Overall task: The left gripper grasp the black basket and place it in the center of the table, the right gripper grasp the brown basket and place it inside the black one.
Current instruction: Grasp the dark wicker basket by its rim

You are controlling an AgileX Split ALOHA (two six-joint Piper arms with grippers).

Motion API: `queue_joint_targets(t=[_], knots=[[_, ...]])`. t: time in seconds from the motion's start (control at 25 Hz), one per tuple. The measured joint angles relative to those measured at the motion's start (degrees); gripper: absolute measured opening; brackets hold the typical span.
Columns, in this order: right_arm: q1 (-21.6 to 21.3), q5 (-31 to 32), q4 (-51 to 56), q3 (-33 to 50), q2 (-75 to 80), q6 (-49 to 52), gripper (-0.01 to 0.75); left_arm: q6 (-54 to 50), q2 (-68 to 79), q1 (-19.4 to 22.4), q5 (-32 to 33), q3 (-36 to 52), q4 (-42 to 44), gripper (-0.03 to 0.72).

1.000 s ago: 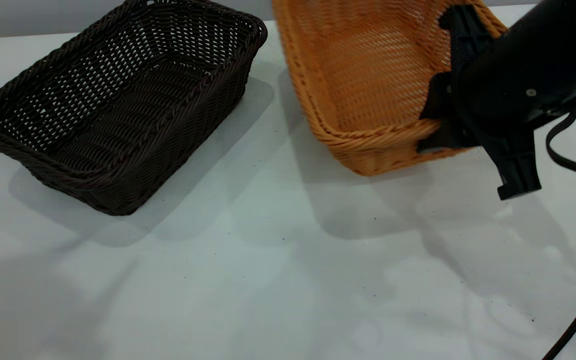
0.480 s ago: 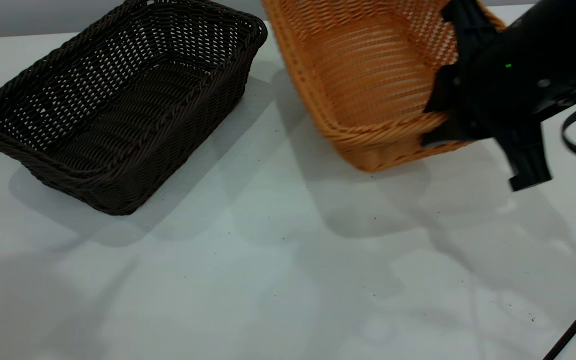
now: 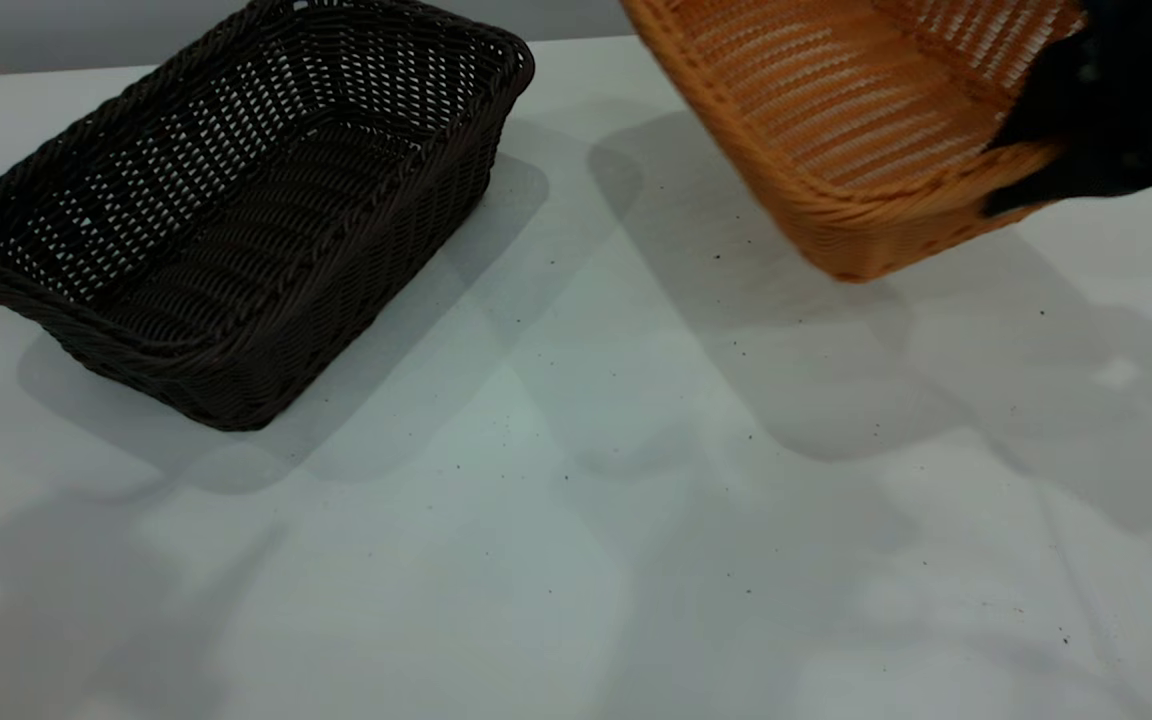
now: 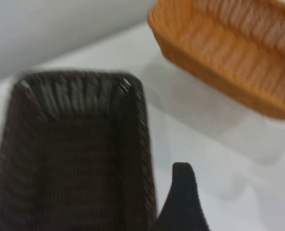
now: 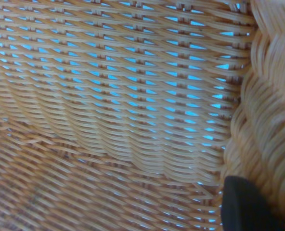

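The black basket [image 3: 236,220] rests on the table [image 3: 576,520] at the left, one corner toward the front. The brown basket [image 3: 836,110] hangs tilted above the table at the upper right, casting a shadow below. My right gripper [image 3: 1031,155] is shut on its braided rim at the near short end. In the right wrist view, one dark finger [image 5: 248,207] presses the rim of the brown basket [image 5: 109,96], whose weave fills the picture. My left gripper [image 4: 181,204] is still away from the black basket [image 4: 75,154]. The brown basket [image 4: 229,53] shows beyond it.
The white tabletop between and in front of the two baskets bears only tiny dark specks and shadows. A pale wall [image 4: 60,29] runs behind the table's far edge.
The right gripper has lifted the brown basket up and toward the right, off the table, tilting it more. The black basket has stayed where it was.
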Motion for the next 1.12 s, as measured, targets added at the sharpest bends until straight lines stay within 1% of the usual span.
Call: queue_joint_targets(t=[0.08,0.16,0.28,0.4,0.52,0.56,0.72,0.8,1.0,1.12], knots=[[-2.20,3.85,-4.82,-0.91,-0.12,-0.96,0.099,0.66,1.45,0.00,1.45,0.00,-0.52,0.505],[-3.50,6.93,-9.29,-2.45,-0.12,-1.02,0.099,1.54,3.07,0.00,1.21,0.01,-0.65,0.505],[-4.76,8.89,-14.29,-6.35,-0.12,-1.21,0.099,1.47,5.87,-0.57,0.85,0.01,-0.58,0.505],[-4.92,11.99,-19.93,-11.30,-0.12,-1.16,0.099,0.93,8.91,-2.99,-1.55,0.01,-0.44,0.505],[-4.87,16.96,-25.56,-16.65,-0.12,-1.11,0.099,-0.20,12.44,-6.36,-6.10,0.01,0.08,0.505],[-4.87,17.59,-27.24,-18.46,-0.12,-0.78,0.099,-0.67,13.77,-7.35,-7.70,0.01,0.62,0.505],[-5.07,19.48,-33.05,-24.60,-0.02,0.99,0.099,-5.21,19.10,-11.71,-12.81,0.01,5.94,0.505],[-5.69,22.22,-35.20,-26.39,-0.02,0.69,0.099,-9.32,21.43,-13.27,-14.60,0.01,9.77,0.505],[-8.69,23.30,-36.61,-27.81,-0.02,-0.78,0.099,-19.74,25.83,-13.91,-18.93,0.06,20.09,0.505],[-10.29,25.60,-36.66,-27.87,-0.02,-3.18,0.099,-23.41,28.07,-14.08,-21.87,0.06,22.53,0.505]])
